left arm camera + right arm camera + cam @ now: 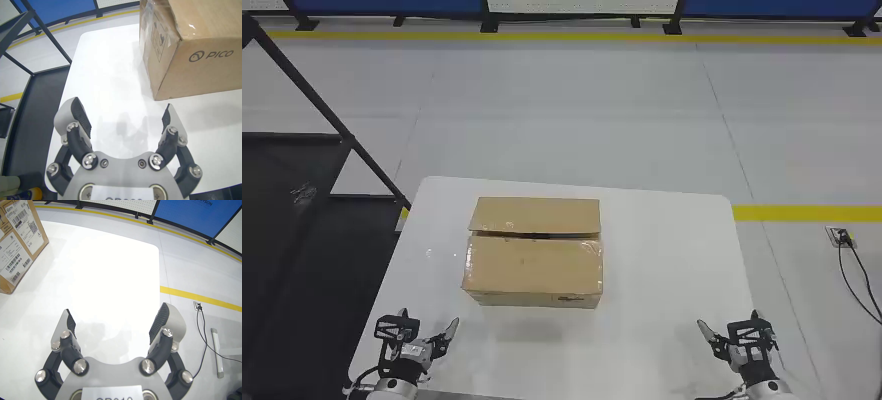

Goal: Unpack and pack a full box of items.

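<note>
- The box (533,252) sits near the middle of the desk (672,300), a bit toward the left edge. Its top flaps look shut.
- Its long side runs left to right, along the desk's near edge.
- The left end effector (419,332) and the right end effector (737,335) hang by the near corners. Both are spread wide and hold nothing.
- The box lies ahead of both, between them. The left one looks nearer.

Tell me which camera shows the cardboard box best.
The top view: the whole box shows, with both top flaps, lying on the white table. The left wrist view catches one taped corner; the right wrist view, a labelled end.
</note>
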`<state>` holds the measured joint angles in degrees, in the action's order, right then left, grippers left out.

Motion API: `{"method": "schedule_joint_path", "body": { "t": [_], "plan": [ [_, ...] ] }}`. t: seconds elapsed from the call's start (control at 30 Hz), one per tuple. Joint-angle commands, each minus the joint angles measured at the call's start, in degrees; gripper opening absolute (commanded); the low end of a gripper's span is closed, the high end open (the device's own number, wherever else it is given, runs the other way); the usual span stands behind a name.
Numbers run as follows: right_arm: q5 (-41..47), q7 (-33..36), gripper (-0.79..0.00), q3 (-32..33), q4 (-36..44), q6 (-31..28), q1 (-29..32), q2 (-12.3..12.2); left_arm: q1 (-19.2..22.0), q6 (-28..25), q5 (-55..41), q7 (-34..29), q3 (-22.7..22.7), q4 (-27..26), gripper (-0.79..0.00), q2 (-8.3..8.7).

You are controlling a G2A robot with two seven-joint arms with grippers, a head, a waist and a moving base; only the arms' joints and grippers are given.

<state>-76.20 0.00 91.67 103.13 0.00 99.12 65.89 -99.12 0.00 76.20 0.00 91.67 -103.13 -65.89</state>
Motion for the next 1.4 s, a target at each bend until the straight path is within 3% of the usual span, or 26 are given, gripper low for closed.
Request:
{"method": "schedule_joint_path", "body": {
  "t": [0.0, 0.17, 0.37, 0.47, 0.73, 0.93, 1.27, 1.37],
  "plan": [
    [0.0, 0.0, 0.0, 0.0, 0.0, 0.0, 0.0, 0.0, 0.0, 0.0, 0.0, 0.0, 0.0, 0.0, 0.0, 0.0],
    [0.1, -0.3, 0.0, 0.0, 0.2, -0.2, -0.1, 0.0, 0.1, -0.1, -0.1, 0.3, 0.0, -0.2, 0.0, -0.02],
    [-2.5, -8.1, 0.0, -0.1, 5.8, -3.3, 0.9, 0.0, 0.2, -0.1, -2.9, 5.6, 1.5, -1.1, 0.0, -0.29],
    [-6.2, -9.9, 0.0, -0.9, 8.5, -4.0, 0.0, 0.0, 0.5, -3.3, -6.5, 6.6, 3.2, -2.1, 0.0, -0.24],
    [-18.6, -7.9, 0.0, -7.2, 11.4, -6.1, -8.0, 0.1, 1.0, -9.4, -11.4, 9.0, 7.9, -3.5, 0.0, -0.02],
    [-24.1, -3.8, 0.0, -11.4, 9.2, -5.8, -13.2, 0.5, -1.0, -15.8, -16.0, 9.7, 11.3, -3.9, 0.0, 0.17],
    [-23.4, -4.2, 0.0, -11.5, 9.5, -6.1, -13.3, 0.5, -0.9, -16.0, -16.0, 9.7, 11.2, -4.0, 0.0, 0.17],
    [-14.4, -7.2, 0.0, -11.3, 9.5, -11.4, -14.1, 0.6, 0.4, -14.7, -17.1, 9.9, 10.5, -3.6, 0.0, -0.03]
  ]
}}
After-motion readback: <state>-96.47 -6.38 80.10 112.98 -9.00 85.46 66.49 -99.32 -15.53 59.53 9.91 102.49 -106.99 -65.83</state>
